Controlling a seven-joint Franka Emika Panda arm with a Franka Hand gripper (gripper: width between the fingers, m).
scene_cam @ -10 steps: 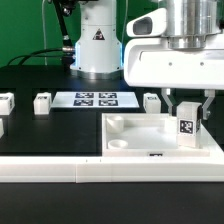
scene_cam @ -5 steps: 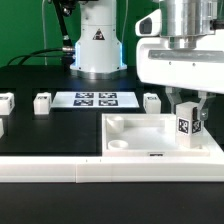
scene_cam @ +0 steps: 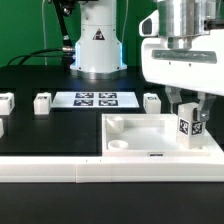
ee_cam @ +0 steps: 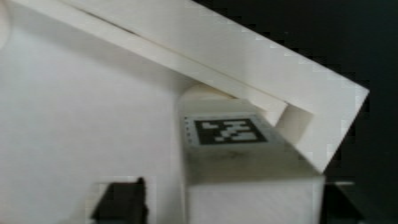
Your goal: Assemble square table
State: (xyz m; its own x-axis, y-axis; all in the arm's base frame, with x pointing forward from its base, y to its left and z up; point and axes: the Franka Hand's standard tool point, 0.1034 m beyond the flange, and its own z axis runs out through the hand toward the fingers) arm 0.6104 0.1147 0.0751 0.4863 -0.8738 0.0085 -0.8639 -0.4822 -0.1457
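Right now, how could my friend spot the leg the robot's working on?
Find the big white square table slab at the exterior view's right. In a corner on that side a small tagged leg stands under the gripper. The other legs sit off the slab, on the black table.

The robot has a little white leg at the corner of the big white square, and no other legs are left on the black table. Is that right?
Not quite. A leg does stand at the end effector, at a corner of the square table top. But other legs are left: the exterior view shows loose legs on the black table, beside the marker board.
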